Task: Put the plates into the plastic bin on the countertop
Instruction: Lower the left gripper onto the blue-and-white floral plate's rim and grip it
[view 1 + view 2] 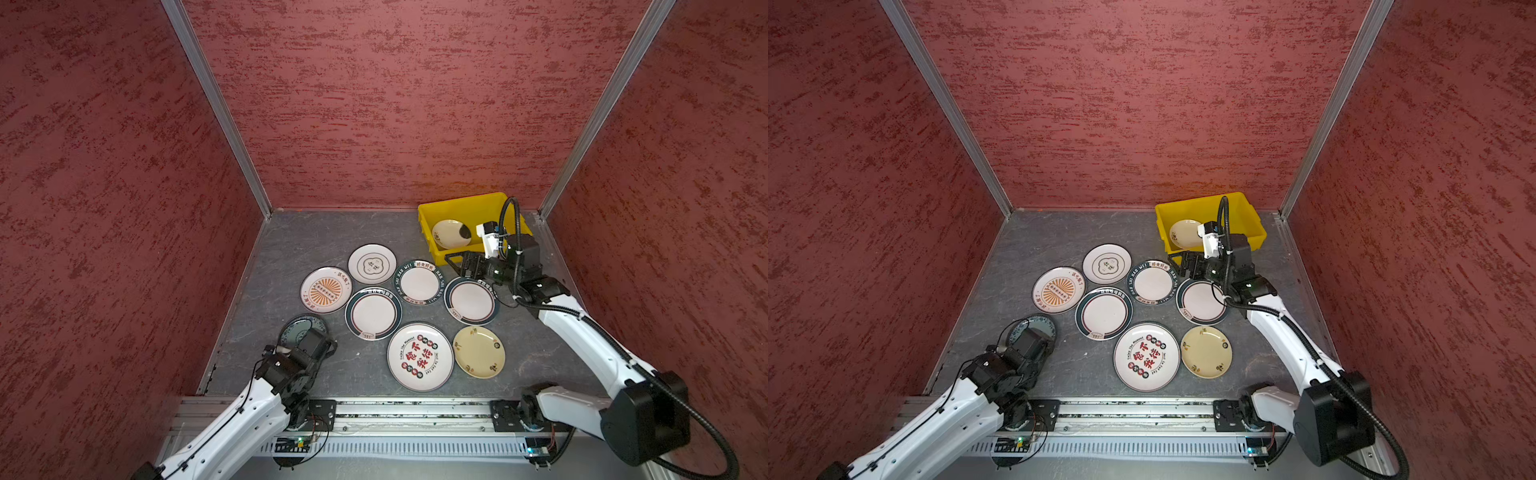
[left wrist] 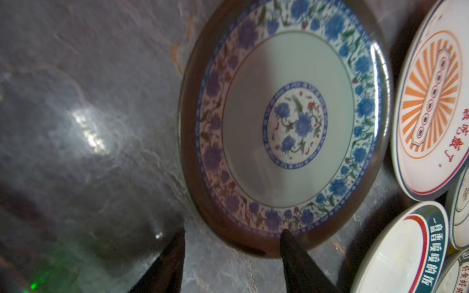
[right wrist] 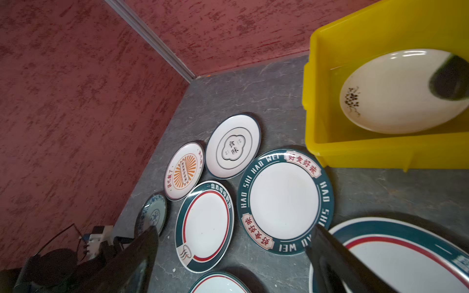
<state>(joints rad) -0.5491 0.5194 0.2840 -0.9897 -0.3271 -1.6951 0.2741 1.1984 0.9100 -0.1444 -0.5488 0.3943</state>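
Eight plates point(image 1: 373, 312) lie on the grey countertop point(image 1: 316, 232); a cream plate point(image 1: 446, 233) rests inside the yellow plastic bin point(image 1: 465, 207).

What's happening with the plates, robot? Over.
Left fingers open at rim of blue flowered plate. Right fingers open, empty, by the yellow bin. One cream plate in bin, eight on countertop. Nothing blocking.

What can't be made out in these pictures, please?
Blue floral round plate: partly under the left arm in both top views.
Left hand: hidden beneath its wrist in both top views.
Cream round plate in the yellow plastic bin: cut off by the right wrist view's edge.
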